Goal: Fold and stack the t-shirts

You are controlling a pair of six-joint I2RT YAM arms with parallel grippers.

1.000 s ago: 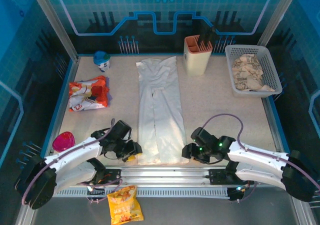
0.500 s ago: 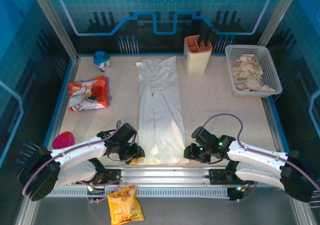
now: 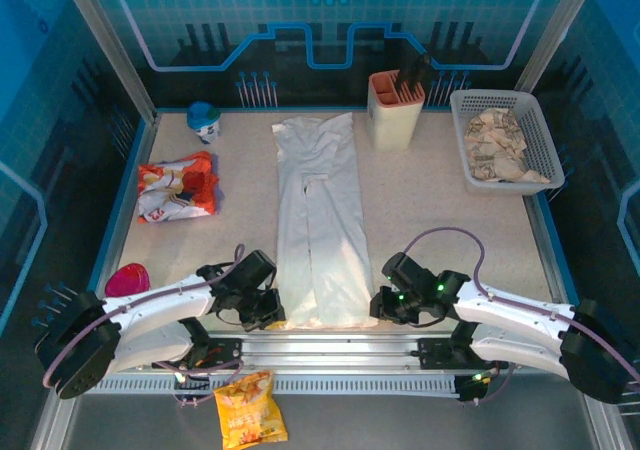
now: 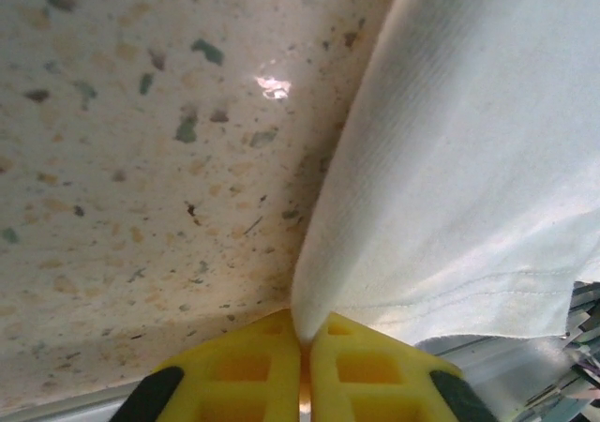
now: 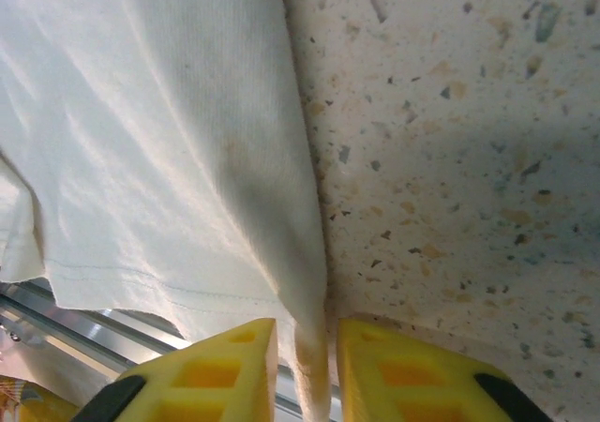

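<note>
Top external view first: we see one white t-shirt [image 3: 318, 225] folded lengthwise into a long narrow strip on the speckled tabletop [image 3: 430, 200]. Its long axis runs straight from the far edge to the near edge, a little left of the middle. The far end lies close to the far edge, and the stitched hem points toward us at the near edge, beside the metal rail. The strip is flat, with soft creases along its length and a seam down the middle where two folded halves meet.

From the left wrist view, the cloth is a fine ribbed knit, matte white, with two rows of stitching along the hem. The left gripper [image 4: 302, 333] has its yellow, boxy plastic fingers pressed together on the near left corner of the t-shirt, pinching the folded edge. In the top view the left gripper [image 3: 268, 313] sits at that same corner.

From the right wrist view, the right gripper [image 5: 307, 333] stands narrow, with the rolled right edge of the fabric filling the slot between its yellow fingers. The top view puts the right gripper [image 3: 378, 305] at the near right corner of the strip.

The tabletop is pale, stone-like and flecked with dark chips. A grey mesh basket [image 3: 540, 135] sits in its far right corner.
</note>
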